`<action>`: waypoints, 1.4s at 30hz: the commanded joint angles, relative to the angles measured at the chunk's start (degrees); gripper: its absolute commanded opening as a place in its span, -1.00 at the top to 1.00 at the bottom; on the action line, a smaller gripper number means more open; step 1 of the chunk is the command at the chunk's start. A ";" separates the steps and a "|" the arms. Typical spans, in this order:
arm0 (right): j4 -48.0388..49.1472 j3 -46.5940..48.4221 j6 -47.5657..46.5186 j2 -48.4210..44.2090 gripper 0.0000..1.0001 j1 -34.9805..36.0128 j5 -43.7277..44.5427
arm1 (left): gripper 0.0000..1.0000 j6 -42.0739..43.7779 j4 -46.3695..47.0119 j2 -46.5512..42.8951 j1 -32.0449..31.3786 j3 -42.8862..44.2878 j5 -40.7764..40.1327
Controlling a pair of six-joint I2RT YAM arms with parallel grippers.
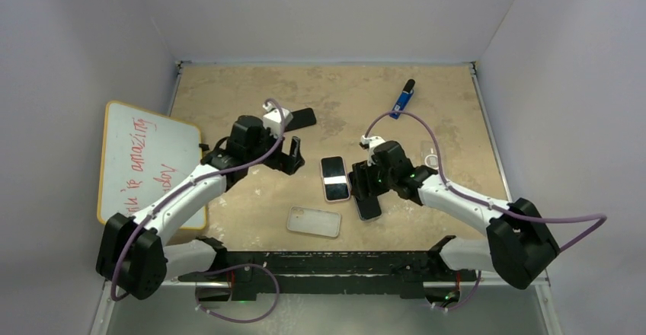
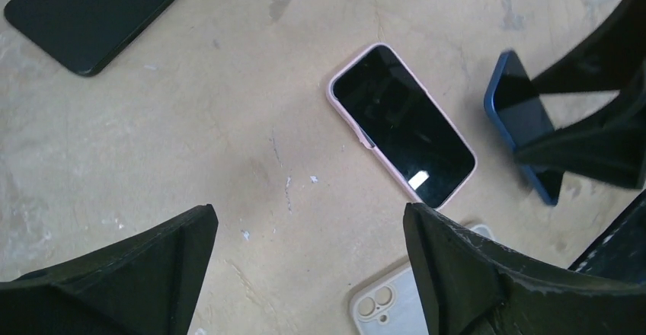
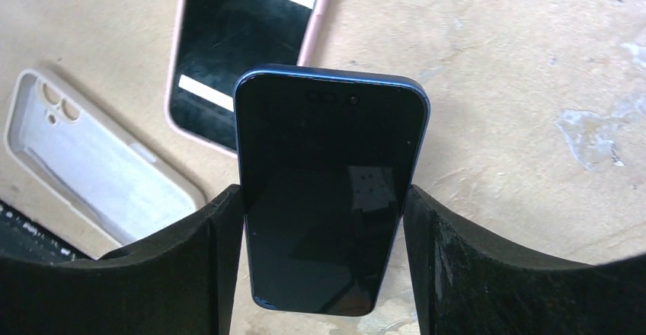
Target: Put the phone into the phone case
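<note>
The blue phone point(image 3: 331, 122) sits screen-up between the fingers of the right end effector point(image 3: 324, 213), which is partly closed and presses against both long edges; whether the phone is lifted off the table point(image 1: 426, 133) is unclear. The empty case point(image 1: 314, 221) lies flat near the front edge, apart from it. A pink-cased phone point(image 1: 334, 177) lies just beside the blue one. The left end effector point(image 2: 308, 213) hangs spread wide, holding nothing, with a black phone point(image 2: 99, 7) nearby.

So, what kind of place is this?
Probably a robot test cell in a lab: plain white walls box in a worn tabletop, the left arm and right arm are bolted at its near edge, and a handwritten whiteboard sits at the left.
</note>
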 commanded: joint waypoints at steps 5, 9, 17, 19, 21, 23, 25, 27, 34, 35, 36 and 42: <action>3.33 2.61 -3.73 -4.33 0.55 5.41 -2.69 | -0.99 -17.48 -2.79 -10.36 8.76 -2.82 2.82; 3.70 4.38 -6.22 -4.50 0.55 9.52 -3.33 | -0.92 -17.77 -7.46 -7.37 11.34 -2.55 11.46; 9.68 7.78 -9.23 -3.49 0.56 18.37 -6.15 | -0.62 -26.49 2.03 -6.93 14.60 -11.47 25.23; 13.24 7.17 -10.14 -2.27 0.57 20.54 -7.66 | -0.62 -24.86 0.26 -6.39 14.87 -10.92 25.41; 17.19 6.36 -11.37 -1.09 0.57 22.74 -9.01 | -0.65 -24.31 -0.13 -6.99 15.05 -10.85 25.61; 20.97 5.77 -13.03 0.20 0.57 24.96 -9.99 | -0.70 -24.15 -0.07 -8.79 15.22 -11.11 24.65; 24.37 5.44 -14.99 1.58 0.56 26.19 -10.20 | -0.74 -23.08 -0.56 -9.36 15.39 -11.21 22.82; 26.92 5.52 -16.41 3.59 0.56 26.56 -11.49 | -0.76 -21.85 -1.64 -8.72 15.69 -11.05 21.63; 31.51 4.48 -25.72 7.27 0.54 26.87 -16.23 | -0.98 -21.70 -1.73 -7.86 16.38 -10.69 22.55; 32.07 3.92 -27.01 7.21 0.54 26.87 -16.30 | -0.99 -21.45 -2.04 -8.20 16.39 -10.63 22.10; 32.36 3.55 -27.98 7.25 0.54 26.87 -16.09 | -0.99 -21.14 -2.30 -8.60 16.39 -10.53 21.81; 31.15 1.76 -31.07 8.70 0.53 26.87 -15.48 | -0.89 -21.77 -3.52 -9.25 16.41 -10.43 21.39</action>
